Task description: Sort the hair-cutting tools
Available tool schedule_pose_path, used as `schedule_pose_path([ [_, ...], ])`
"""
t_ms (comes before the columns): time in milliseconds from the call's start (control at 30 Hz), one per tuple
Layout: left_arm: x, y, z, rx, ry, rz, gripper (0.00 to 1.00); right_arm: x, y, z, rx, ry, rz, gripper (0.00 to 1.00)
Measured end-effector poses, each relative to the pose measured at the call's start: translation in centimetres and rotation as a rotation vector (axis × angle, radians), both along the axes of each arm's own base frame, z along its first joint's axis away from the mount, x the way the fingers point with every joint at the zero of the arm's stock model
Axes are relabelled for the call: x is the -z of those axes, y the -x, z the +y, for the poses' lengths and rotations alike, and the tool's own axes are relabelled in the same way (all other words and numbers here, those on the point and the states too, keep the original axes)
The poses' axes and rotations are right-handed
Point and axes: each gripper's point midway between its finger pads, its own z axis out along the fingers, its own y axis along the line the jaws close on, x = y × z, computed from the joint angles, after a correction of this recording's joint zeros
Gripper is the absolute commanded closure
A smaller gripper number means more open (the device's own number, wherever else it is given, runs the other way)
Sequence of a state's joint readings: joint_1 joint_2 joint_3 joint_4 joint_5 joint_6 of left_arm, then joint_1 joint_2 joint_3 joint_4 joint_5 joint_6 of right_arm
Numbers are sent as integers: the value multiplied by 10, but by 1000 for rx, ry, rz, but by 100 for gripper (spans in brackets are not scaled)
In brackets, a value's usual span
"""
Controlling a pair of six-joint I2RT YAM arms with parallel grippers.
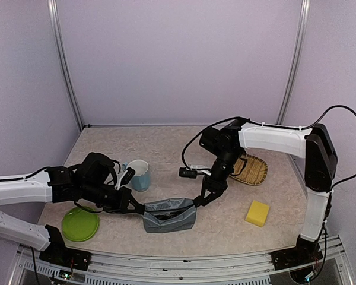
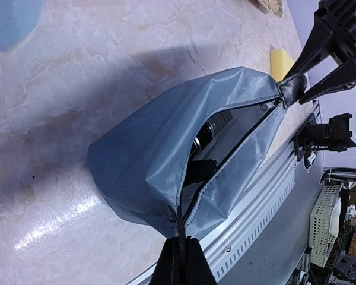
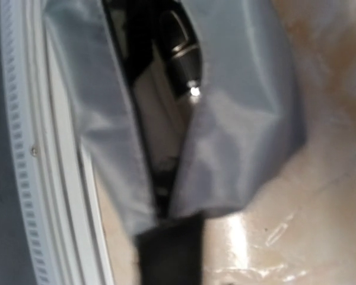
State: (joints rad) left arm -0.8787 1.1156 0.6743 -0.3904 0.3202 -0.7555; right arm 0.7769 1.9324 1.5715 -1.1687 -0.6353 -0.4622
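A grey pouch (image 1: 169, 217) lies on the table (image 1: 166, 148) close to its near edge, about midway between the left and right edges, with its long axis running left to right. The zip is undone and the mouth gapes.

The left gripper (image 2: 180, 255) is clamped on the pouch's left end, its fingers pressed together over the zip seam. The right gripper (image 1: 200, 199) is at the opposite end; in the left wrist view its two fingertips are closing around the dark tab there, so the pouch is between the two arms.

The black-and-silver clipper (image 2: 210, 132) lies inside the pouch, between the two grippers and touching neither. It lies lengthwise in the opening, and its silver part catches the light. A second black shape sits beside it deeper in the pouch; what it is cannot be told.

Outside the pouch are a light-blue cup (image 1: 139, 175) just behind the left gripper, a green plate (image 1: 80, 224) near the near-left corner, a yellow sponge (image 1: 257, 212) toward the near-right corner, and a woven tray (image 1: 252, 169) by the right edge.
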Motion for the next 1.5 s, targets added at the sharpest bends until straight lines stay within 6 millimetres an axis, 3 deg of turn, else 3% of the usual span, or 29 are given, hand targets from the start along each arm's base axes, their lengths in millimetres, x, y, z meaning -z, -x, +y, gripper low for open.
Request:
schedule_pose_path([
  [33,-1,-1,0,-1,1,-2,100,0,2,0,0,-2,12,99],
  [67,-1,-1,-1,-2,1,-4,100,0,3,0,-1,-2,24,100],
  [267,-4,-7,-5,-2,-6,-18,100,-3,-2,-2,20,-21,49,100],
  [500,-17,-29,-12,-29,-15,-116,100,-16,-59,-34,182,-70,30,100],
  [700,-10,-48,-28,-32,-9,-157,100,-20,-73,-49,241,-112,48,100],
  [767,-3,-56,-37,-20,-31,-153,98,-16,-74,-53,250,-106,56,81],
  [800,-1,-59,-40,-15,-39,-153,96,-15,-75,-54,253,-105,55,67],
  [833,1,-64,-46,-9,-46,-154,91,-14,-76,-56,260,-107,54,47],
  [867,2,-70,-53,-4,-49,-158,87,-13,-78,-57,265,-110,46,7],
  [900,2,-75,-58,0,-54,-162,82,-11,-80,-59,274,-108,42,1],
  [1067,-7,-86,-69,-1,-80,-233,61,-9,-79,-89,296,-83,-74,0],
  [1267,-46,-78,-79,15,-110,-419,55,-27,-62,-136,281,-80,-367,3],
  [1333,-61,-78,-84,22,-107,-482,54,-20,-51,-151,243,-51,-431,16],
  [1400,-75,-79,-90,31,-106,-540,54,-1,-41,-166,206,5,-448,30],
  [1500,-91,-80,-99,40,-103,-598,54,35,-28,-192,193,124,-410,36],
])
